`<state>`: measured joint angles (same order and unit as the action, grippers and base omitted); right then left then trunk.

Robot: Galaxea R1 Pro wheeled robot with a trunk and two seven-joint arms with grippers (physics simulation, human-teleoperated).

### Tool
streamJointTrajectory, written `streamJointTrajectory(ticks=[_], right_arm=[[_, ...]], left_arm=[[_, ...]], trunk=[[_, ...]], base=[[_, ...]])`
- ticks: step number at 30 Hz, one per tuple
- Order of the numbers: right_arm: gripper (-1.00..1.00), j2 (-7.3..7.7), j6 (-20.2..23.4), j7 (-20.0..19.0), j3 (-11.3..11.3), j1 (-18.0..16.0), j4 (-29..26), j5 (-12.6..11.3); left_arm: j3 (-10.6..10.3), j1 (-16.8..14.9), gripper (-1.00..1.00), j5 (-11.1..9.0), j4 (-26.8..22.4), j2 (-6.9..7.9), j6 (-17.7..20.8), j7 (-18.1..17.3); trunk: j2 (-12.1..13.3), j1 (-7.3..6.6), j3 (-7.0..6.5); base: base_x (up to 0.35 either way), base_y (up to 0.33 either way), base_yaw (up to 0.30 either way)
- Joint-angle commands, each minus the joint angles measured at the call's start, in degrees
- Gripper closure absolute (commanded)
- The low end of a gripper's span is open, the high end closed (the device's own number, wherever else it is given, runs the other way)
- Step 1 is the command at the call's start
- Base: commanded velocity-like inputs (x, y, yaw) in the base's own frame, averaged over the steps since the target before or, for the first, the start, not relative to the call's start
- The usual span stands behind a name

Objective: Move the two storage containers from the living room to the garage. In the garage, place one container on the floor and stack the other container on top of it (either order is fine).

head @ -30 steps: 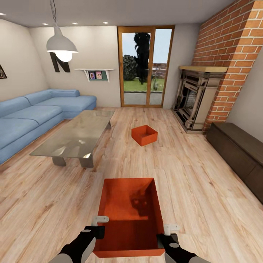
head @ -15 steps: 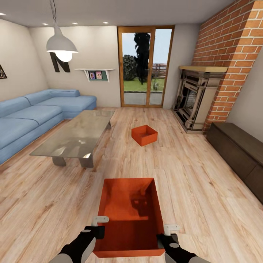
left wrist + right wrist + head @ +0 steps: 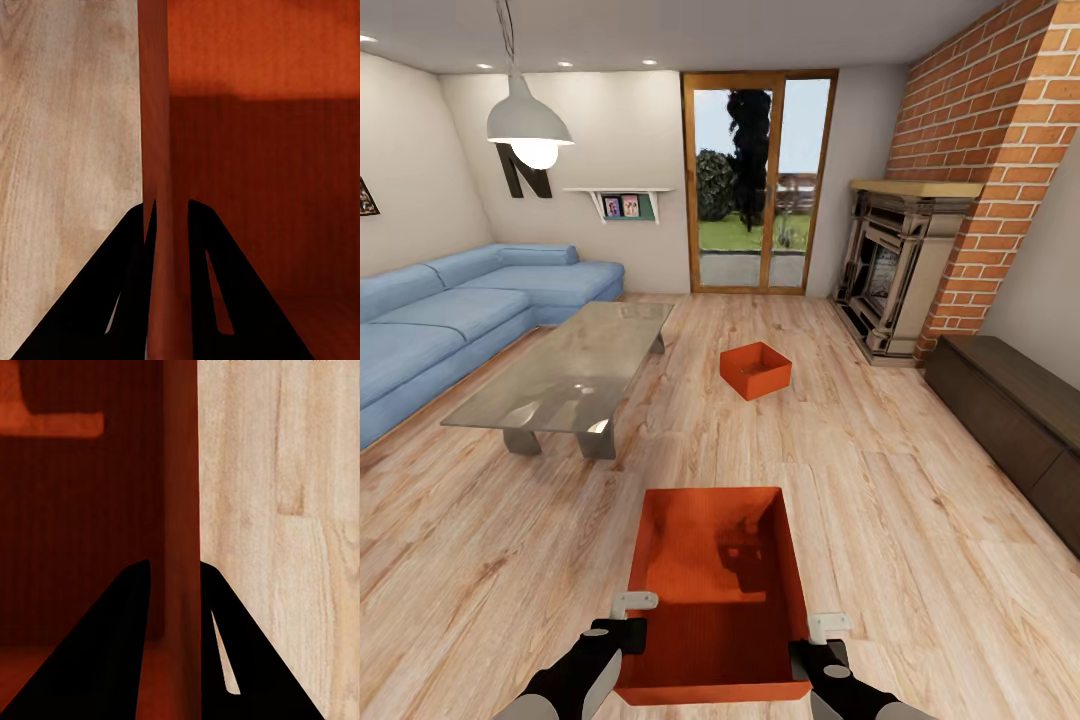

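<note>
A red-orange storage container (image 3: 715,590) is held just in front of me, above the light wood-plank floor of the living room. My left gripper (image 3: 628,622) is shut on its left wall (image 3: 157,150), one finger on each side. Its right wall (image 3: 180,495) is pinched the same way by my right gripper (image 3: 815,640). The second storage container (image 3: 756,369) sits on the floor further ahead, between the low table and the fireplace.
A glass-topped low table (image 3: 565,375) and a blue corner sofa (image 3: 450,315) stand at the left. A brick fireplace (image 3: 900,270) and a dark low cabinet (image 3: 1015,420) line the right. Glazed doors (image 3: 758,180) are straight ahead. Open plank floor lies between.
</note>
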<state>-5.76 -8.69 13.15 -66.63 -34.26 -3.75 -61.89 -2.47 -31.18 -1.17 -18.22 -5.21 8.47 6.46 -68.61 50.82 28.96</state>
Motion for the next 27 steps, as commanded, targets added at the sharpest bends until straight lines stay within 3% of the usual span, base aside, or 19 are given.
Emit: streamJointTrajectory(ticks=[1, 8, 27], right_arm=[[1.0, 0.05, -0.45, 0.95, -0.6, -0.08, 0.05, -0.07], [1.0, 0.21, -0.21, 0.94, -0.52, -0.1, 0.06, -0.11], [1.0, 0.13, -0.5, 1.0, -0.6, -0.1, 0.06, -0.07]], left_arm=[[-0.7, 0.01, 1.0, -1.43, 0.08, 0.03, 0.76, 0.22], [-0.7, -0.02, 1.0, -1.44, 0.07, 0.03, 0.76, 0.22], [-0.78, -0.02, 1.0, -1.4, 0.08, 0.03, 0.76, 0.22]], trunk=[[-0.03, 0.0, 0.05], [-0.03, 0.0, 0.05], [-0.03, 0.0, 0.05]], base=[[0.0, 0.0, 0.0], [0.0, 0.0, 0.029], [0.0, 0.0, 0.296]])
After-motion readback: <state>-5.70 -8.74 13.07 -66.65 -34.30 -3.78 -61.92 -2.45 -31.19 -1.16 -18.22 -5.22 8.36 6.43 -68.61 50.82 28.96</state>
